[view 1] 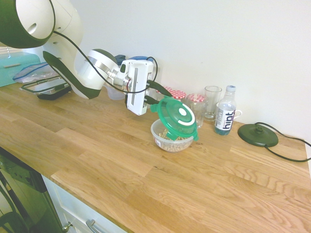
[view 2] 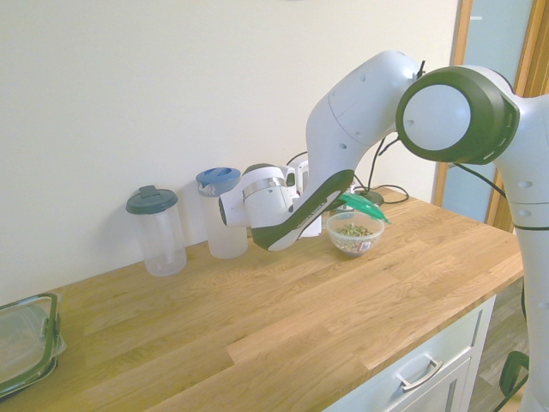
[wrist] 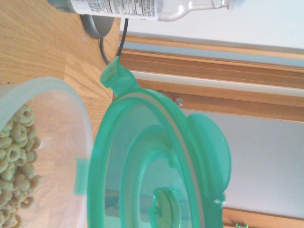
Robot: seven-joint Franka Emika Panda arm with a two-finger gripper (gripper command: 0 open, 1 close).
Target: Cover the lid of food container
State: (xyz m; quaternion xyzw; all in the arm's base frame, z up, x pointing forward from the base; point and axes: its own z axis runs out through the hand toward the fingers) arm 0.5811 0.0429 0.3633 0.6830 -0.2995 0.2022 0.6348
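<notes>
One lid (view 1: 176, 116) (tilted) leans on the food container (view 1: 171, 137).

1. Clear plastic water bottle with blue liquid (view 1: 225, 116), standing on the wooden counter by the wall: white label reads "hint" in blue lowercase letters, running sideways up the bottle.
2. The same bottle in the wrist view (wrist: 142, 8): white panel of black print, laid out like a nutrition table; the letters are too small and blurred to read.
3. Round green plastic lid (view 1: 176, 115): white arc mark on its top, a sign only, no letters.
4. Small round clear plastic bowl of cereal rings (view 2: 354, 237): small label on its side, print too small to read.
</notes>
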